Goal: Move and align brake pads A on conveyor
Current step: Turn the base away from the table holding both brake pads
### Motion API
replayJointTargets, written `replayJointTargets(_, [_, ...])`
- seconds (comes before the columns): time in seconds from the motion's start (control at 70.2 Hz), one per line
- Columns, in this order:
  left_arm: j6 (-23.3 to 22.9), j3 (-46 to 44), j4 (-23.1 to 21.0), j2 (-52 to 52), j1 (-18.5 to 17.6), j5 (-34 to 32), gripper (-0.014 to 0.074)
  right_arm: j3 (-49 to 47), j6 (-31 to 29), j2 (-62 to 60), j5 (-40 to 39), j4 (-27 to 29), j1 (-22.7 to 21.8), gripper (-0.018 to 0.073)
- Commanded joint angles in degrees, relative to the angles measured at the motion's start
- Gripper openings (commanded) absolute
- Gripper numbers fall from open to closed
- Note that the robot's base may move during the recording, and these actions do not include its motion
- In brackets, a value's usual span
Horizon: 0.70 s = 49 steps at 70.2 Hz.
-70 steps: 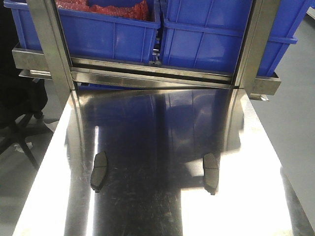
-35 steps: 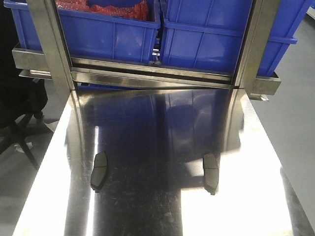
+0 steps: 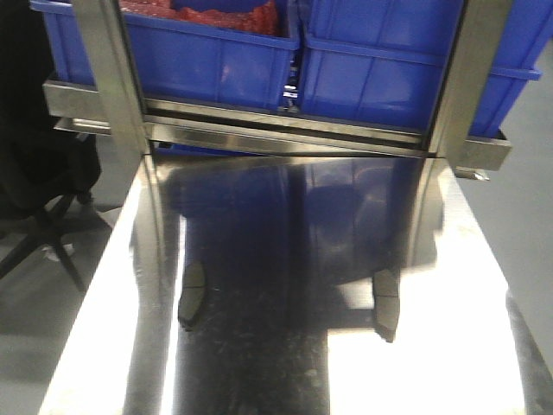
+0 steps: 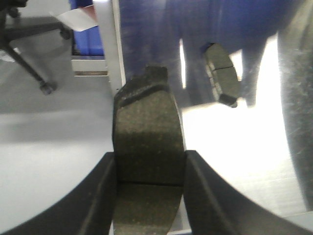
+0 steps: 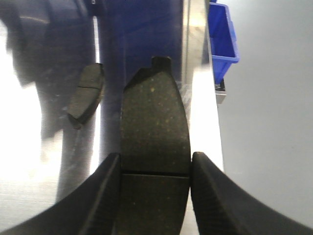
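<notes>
In the front view, the whole picture has slid a little toward 3 o'clock since a moment ago. The blue bins [image 3: 216, 60] and the steel table [image 3: 259, 380] now sit further right. The pads have not moved on the table, so it is probably the robot's base that is moving. The left pad [image 3: 192, 296] lies at about 8 o'clock and the right pad [image 3: 386, 304] at about 4 o'clock, well apart. No claw and no conveyor show here.

In the left wrist view, the left claw [image 4: 149, 156] is closed tight on the left held pad [image 4: 146, 122], which sticks out toward 12 o'clock between the two black fingers. The grey floor [image 4: 49, 127] is at 9 o'clock. A loose pad [image 4: 222, 73] lies on the shiny table at 1 o'clock, not touching anything.

In the right wrist view, the right claw [image 5: 155, 161] is also squeezed shut on a pad — the right held pad [image 5: 154, 117], pointing to 12 o'clock. The other loose pad [image 5: 85, 93] lies on the table at 10 o'clock.

Both claws are full, so the robot seems to be setting off for the conveyor — which no view shows yet. Two pads are left to fetch.
</notes>
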Motion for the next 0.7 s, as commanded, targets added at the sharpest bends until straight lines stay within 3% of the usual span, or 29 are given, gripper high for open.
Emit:
replayJointTargets(0.0, [-0.5,-1.6,-0.5,-0.3,-0.2,-4.1,-0.0006,-1.6,-0.5,0.3,-4.7,-0.6,-0.1,0.0008])
replayJointTargets(0.684, [-0.5,-1.6,-0.4,-0.3,-0.2,-4.1,-0.0006,-1.6,-0.5,0.3,-4.7,-0.6,-0.1,0.0008])
